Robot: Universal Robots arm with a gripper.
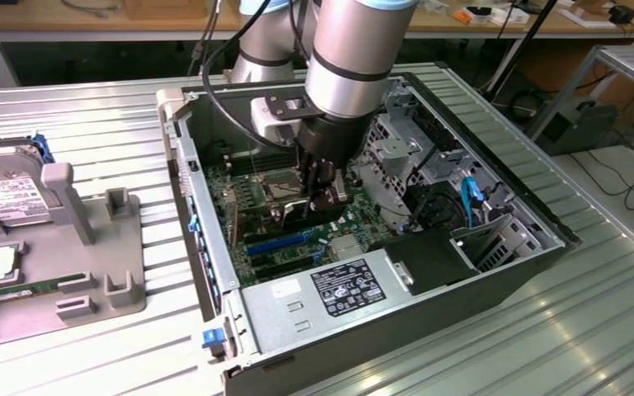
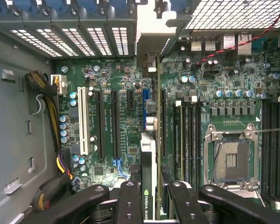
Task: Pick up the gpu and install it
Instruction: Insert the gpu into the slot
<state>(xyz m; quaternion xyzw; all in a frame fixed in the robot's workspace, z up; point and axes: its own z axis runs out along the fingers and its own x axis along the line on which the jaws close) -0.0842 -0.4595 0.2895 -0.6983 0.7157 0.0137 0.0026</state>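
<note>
Gripper (image 2: 149,205) fingers clamp the gpu (image 2: 149,154) edge-on, the card standing upright between them and reaching down to the motherboard (image 2: 116,116) inside the open computer case (image 1: 212,272), beside the empty processor socket (image 2: 231,161).

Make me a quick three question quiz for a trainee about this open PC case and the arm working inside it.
1. True or false: the gripper holds the gpu edge-on above the motherboard.
2. Where does the hard drive lie in the exterior view? A) inside the case B) on the grey tray at that view's left C) on the power supply
3. Fill in: the CPU socket on the motherboard is ____ (filled or empty).

Key: 1 true; 2 B; 3 empty.
</note>
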